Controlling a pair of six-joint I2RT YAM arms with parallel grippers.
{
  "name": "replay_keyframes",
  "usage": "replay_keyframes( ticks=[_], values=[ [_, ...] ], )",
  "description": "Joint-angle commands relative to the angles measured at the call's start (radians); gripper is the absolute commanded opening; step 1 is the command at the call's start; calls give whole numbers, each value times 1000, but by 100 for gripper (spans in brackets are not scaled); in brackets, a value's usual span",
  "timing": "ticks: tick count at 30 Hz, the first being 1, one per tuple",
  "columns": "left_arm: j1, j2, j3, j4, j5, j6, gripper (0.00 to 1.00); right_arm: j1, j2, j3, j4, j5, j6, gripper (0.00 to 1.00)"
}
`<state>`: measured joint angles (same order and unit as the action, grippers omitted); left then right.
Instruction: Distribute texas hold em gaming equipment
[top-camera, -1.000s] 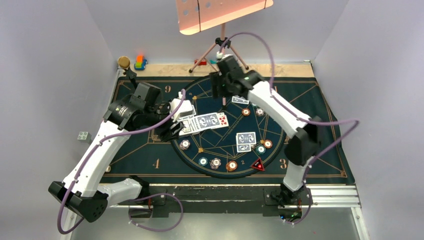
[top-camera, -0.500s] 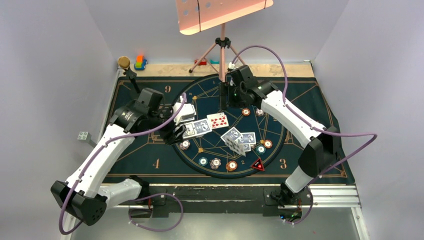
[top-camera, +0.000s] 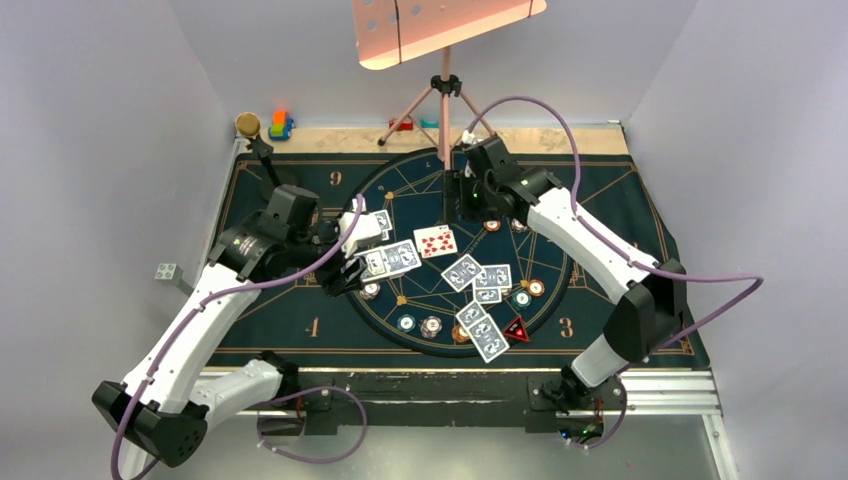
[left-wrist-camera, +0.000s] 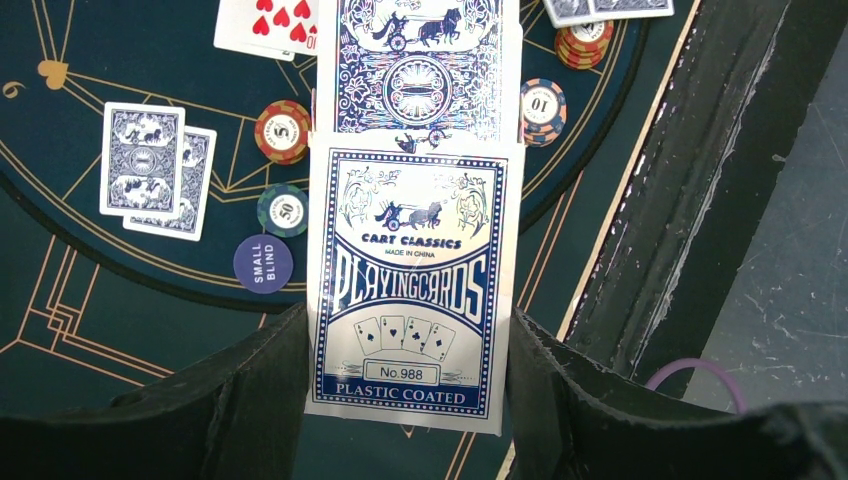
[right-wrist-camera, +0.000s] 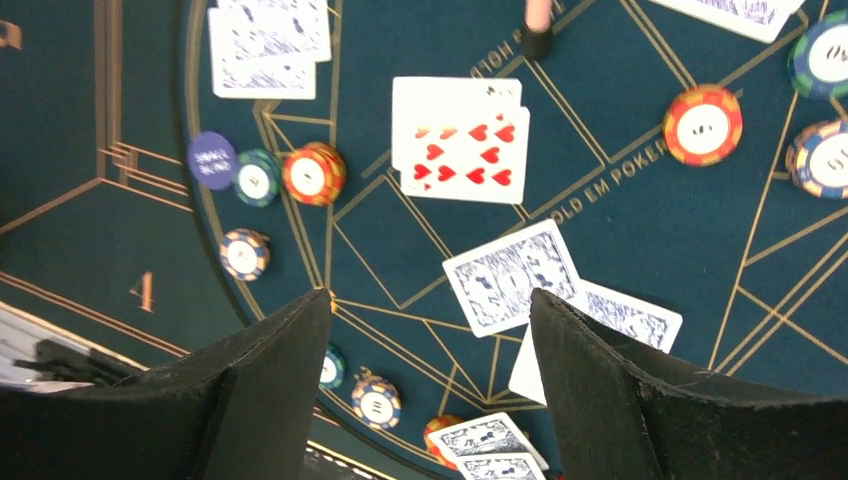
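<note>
My left gripper (top-camera: 360, 243) (left-wrist-camera: 410, 335) is shut on a blue-and-white playing card box (left-wrist-camera: 412, 285), with a blue-backed card (left-wrist-camera: 418, 70) sticking out of its far end, over the left of the round mat. My right gripper (top-camera: 447, 192) (right-wrist-camera: 430, 330) is open and empty above the far middle of the mat. A face-up red card (top-camera: 435, 241) (right-wrist-camera: 460, 140) lies at the centre. Face-down cards lie right of centre (top-camera: 478, 274) (right-wrist-camera: 512, 275), at the near edge (top-camera: 482, 330) and at the left (left-wrist-camera: 155, 170). Striped chips (top-camera: 462, 331) (right-wrist-camera: 307, 173), a dark-blue disc (left-wrist-camera: 263, 263) and a red-black triangular marker (top-camera: 516, 328) ring the mat.
The dark gold-lined mat (top-camera: 620, 200) covers the table. A tripod stand (top-camera: 443, 100) with a pink board rises at the far edge. Coloured toy blocks (top-camera: 280, 125) and a brown knob (top-camera: 246, 124) sit at the far left corner. A metal rail (top-camera: 660, 385) runs along the near edge.
A pair of face-down cards has travelled from the mat's centre to its near edge. My right gripper has shifted slightly right. My left gripper, holding the box, has barely moved.
</note>
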<state>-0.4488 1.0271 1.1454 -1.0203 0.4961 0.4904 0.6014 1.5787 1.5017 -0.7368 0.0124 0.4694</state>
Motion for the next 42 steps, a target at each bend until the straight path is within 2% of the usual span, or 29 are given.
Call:
replay_keyframes(
  ticks=[1, 9, 15, 19, 29, 34, 42],
  values=[
    [8, -9, 4, 17, 26, 8, 0, -5, 3, -77, 2, 46, 5, 76],
    [7, -2, 25, -18, 21, 22, 0, 1, -92, -315, 58, 14, 13, 78],
    [7, -2, 29, -28, 24, 16, 0, 0, 54, -237, 121, -9, -23, 80],
    [7, -6, 33, -36, 22, 18, 0, -3, 158, -184, 143, 43, -55, 80],
    [7, -2, 50, -60, 21, 26, 0, -38, 251, -195, 204, 69, -79, 80],
    [7, 3, 54, -63, 19, 26, 0, -38, 206, -251, 207, 76, -71, 79],
    [7, 4, 70, -84, 15, 31, 0, 35, -41, -409, 161, 47, -23, 76]
  ],
)
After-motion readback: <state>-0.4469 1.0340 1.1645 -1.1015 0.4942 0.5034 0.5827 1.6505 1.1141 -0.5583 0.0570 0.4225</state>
